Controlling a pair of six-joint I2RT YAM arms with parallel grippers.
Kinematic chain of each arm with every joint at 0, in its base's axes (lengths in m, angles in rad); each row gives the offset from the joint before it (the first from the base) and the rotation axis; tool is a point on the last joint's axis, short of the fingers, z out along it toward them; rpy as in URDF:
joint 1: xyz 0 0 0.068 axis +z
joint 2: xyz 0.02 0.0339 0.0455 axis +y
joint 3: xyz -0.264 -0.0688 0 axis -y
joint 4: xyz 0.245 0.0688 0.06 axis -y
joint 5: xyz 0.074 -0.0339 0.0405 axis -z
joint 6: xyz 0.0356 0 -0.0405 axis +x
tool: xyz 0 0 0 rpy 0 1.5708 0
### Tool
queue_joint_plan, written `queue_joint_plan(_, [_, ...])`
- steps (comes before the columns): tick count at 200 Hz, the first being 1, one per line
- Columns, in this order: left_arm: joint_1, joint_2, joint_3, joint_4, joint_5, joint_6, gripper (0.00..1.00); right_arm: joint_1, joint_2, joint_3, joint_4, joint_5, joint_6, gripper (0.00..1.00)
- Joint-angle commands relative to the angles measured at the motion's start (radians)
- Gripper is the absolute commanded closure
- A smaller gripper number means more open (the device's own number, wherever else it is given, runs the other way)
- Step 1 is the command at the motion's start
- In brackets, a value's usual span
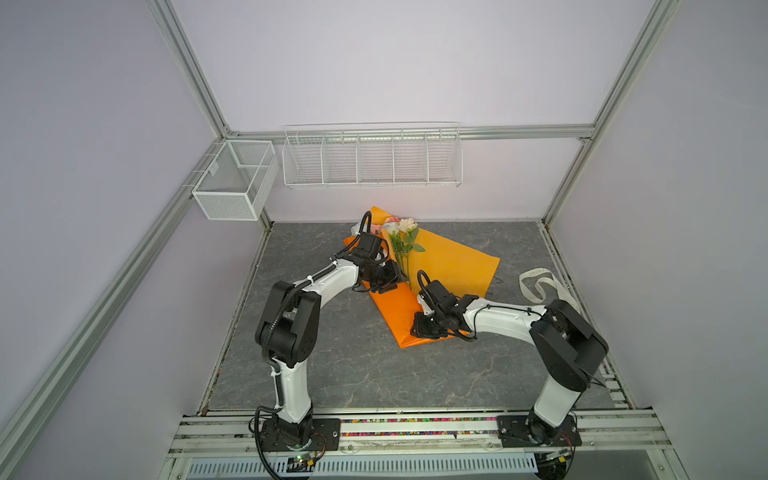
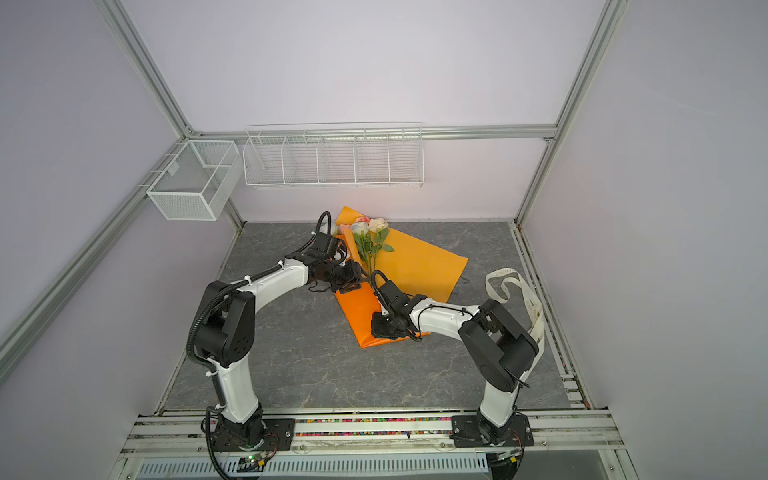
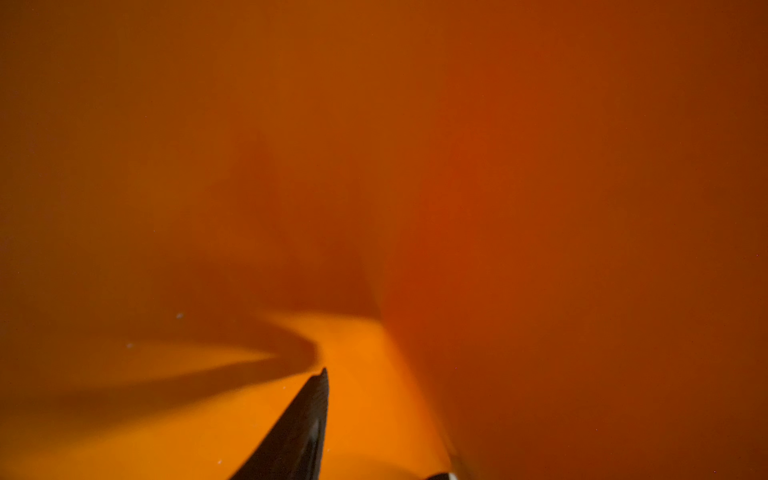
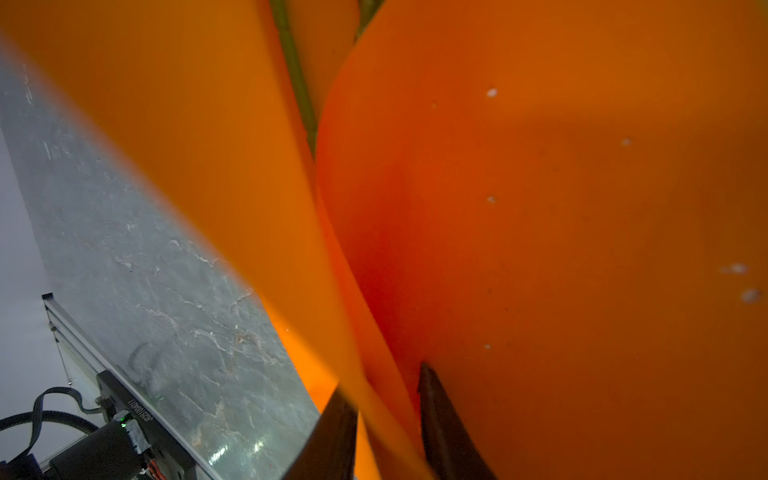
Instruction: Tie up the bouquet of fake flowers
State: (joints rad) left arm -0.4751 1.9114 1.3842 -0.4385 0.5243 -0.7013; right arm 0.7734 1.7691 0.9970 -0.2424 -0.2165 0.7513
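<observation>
The bouquet of fake flowers (image 1: 401, 237) (image 2: 370, 235) lies on an orange paper sheet (image 1: 449, 266) (image 2: 419, 266) at the back of the table, blooms toward the wall. The sheet's near part is folded over the stems. A green stem (image 4: 297, 83) shows between paper folds in the right wrist view. My left gripper (image 1: 392, 282) (image 2: 357, 282) (image 3: 382, 422) sits on the paper's left side by the stems, jaws apart, with orange paper (image 3: 540, 208) filling its view. My right gripper (image 1: 422, 330) (image 2: 382, 328) (image 4: 384, 380) is at the sheet's near end, its fingers pinching a fold of paper (image 4: 540, 208).
A cream printed ribbon (image 1: 536, 282) (image 2: 515, 291) lies looped at the table's right edge. A white mesh basket (image 1: 232, 178) hangs on the left wall and a wire rack (image 1: 372, 158) on the back wall. The grey marbled tabletop (image 1: 332, 374) stretches toward the arm bases.
</observation>
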Motion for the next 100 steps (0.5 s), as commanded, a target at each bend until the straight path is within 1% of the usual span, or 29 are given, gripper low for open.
queue_joint_plan(1, [0.027, -0.087, 0.022, -0.03, 0.028, 0.056, 0.37, -0.011, 0.0, -0.032, 0.078, -0.097, -0.005, 0.72])
queue_joint_plan(17, [0.073, -0.126, -0.009, -0.01, 0.042, 0.053, 0.35, -0.013, 0.014, -0.035, 0.08, -0.113, -0.007, 0.73])
queue_joint_plan(29, [0.123, -0.143, -0.039, 0.043, 0.098, 0.038, 0.35, -0.014, 0.018, -0.04, 0.086, -0.122, -0.003, 0.81])
queue_joint_plan(39, [0.165, -0.145, -0.054, 0.08, 0.149, 0.028, 0.35, -0.014, 0.018, -0.039, 0.082, -0.116, 0.001, 0.82])
queue_joint_plan(48, [0.197, -0.144, -0.057, 0.099, 0.181, 0.024, 0.36, -0.016, 0.02, -0.039, 0.078, -0.116, 0.001, 0.88])
queue_joint_plan(61, [0.232, -0.135, -0.059, 0.124, 0.207, 0.018, 0.38, -0.016, 0.02, -0.038, 0.075, -0.115, 0.001, 0.89])
queue_joint_plan(68, [0.246, -0.127, -0.06, 0.138, 0.219, 0.014, 0.39, -0.016, 0.02, -0.04, 0.073, -0.111, 0.001, 0.93])
queue_joint_plan(84, [0.265, -0.089, -0.061, 0.165, 0.226, 0.004, 0.41, -0.019, 0.019, -0.041, 0.063, -0.098, 0.002, 0.93])
queue_joint_plan(100, [0.274, -0.015, -0.047, 0.21, 0.247, -0.006, 0.43, -0.02, 0.027, -0.037, 0.054, -0.099, -0.003, 0.91])
